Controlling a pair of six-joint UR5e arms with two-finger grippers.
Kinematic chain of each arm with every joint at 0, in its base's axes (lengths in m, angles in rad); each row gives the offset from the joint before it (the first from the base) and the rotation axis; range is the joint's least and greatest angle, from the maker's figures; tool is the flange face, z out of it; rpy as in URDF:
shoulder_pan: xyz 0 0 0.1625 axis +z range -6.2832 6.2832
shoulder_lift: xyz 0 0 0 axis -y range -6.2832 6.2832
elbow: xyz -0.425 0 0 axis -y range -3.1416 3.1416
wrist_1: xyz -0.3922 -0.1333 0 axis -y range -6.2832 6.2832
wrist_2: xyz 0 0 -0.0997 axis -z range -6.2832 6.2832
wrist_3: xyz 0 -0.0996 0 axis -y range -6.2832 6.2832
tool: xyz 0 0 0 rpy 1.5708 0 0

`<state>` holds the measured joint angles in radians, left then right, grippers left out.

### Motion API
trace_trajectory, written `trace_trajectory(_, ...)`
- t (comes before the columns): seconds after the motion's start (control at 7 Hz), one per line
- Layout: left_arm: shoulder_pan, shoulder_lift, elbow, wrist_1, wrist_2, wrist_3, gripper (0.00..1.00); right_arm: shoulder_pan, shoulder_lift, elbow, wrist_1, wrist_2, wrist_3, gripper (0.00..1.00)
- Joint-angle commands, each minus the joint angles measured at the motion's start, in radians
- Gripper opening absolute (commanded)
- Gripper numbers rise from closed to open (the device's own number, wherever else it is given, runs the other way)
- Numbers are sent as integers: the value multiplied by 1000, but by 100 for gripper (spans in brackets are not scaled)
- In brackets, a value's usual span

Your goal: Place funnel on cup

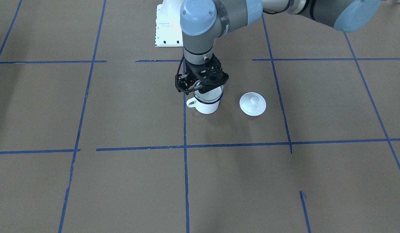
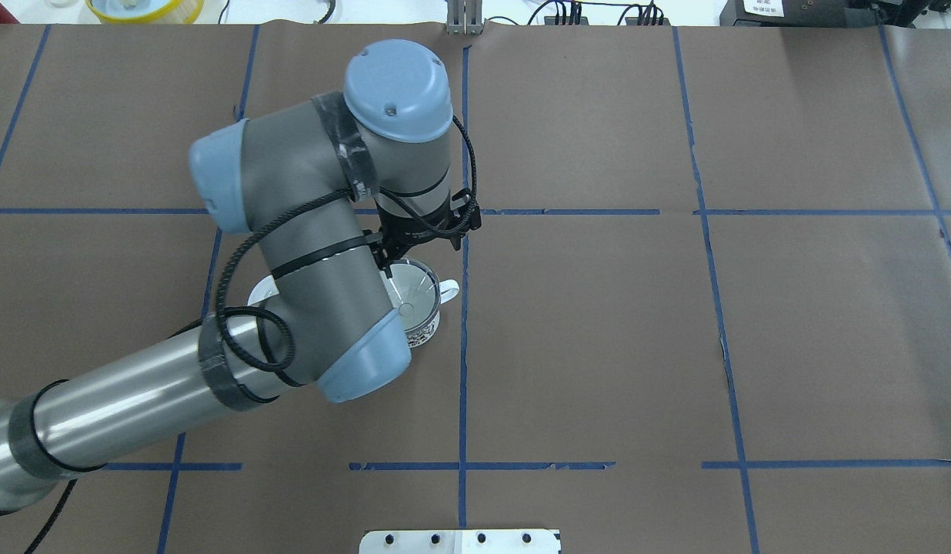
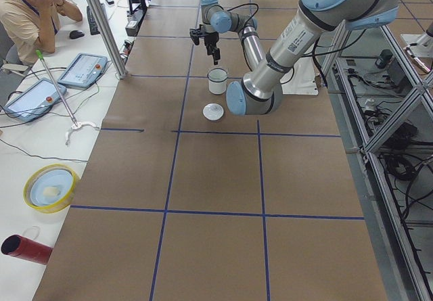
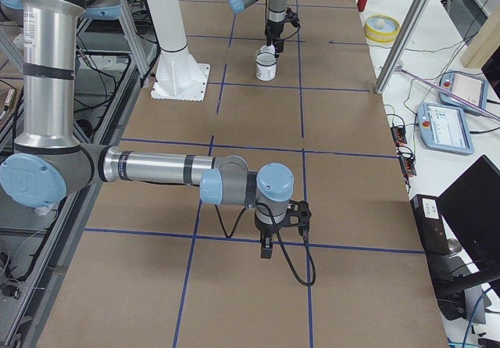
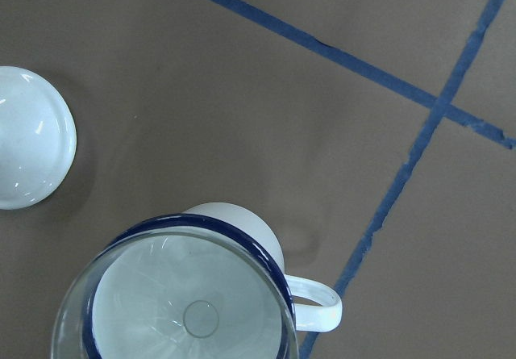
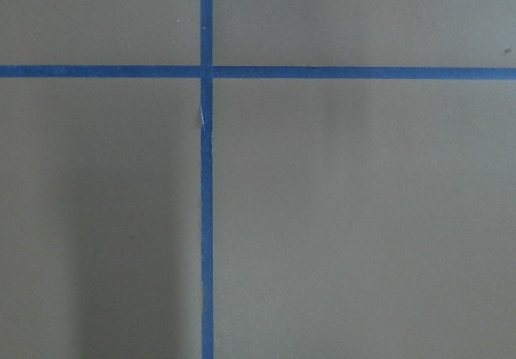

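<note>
Our left gripper [image 1: 200,86] hovers at the rim of the clear funnel [image 5: 193,294], which sits in the cup [image 1: 207,108]. It is wide open. We should lift straight up.

Robotics lab: tape-gridded table [image 3: 203,179], teach pendants [image 3: 82,70]

Light was bright, even, diffuse. Soft faint shadows lay on table [image 1: 90,113] on camera side of cup [image 1: 207,106] in front-facing view. White base plate [image 1: 167,32] behind cup was blown out. Focus sharp throughout.
</note>
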<state>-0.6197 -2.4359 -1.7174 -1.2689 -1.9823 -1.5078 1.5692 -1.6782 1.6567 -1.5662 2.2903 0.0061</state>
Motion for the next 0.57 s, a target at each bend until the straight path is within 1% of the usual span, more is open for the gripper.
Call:
trace_trajectory(0.0,-127,171,-233,3,-4,242,100,0,0,0,0,0,0,100)
trace_trajectory(0.14,-211,249,-296,0,-12,429,100,0,0,0,0,0,0,100)
trace_trajectory(0.29,-324,340,-306,-9,-23,666,100,0,0,0,0,0,0,100)
trace_trajectory(0.43,-445,462,-292,-26,-112,927,100,0,0,0,0,0,0,100)
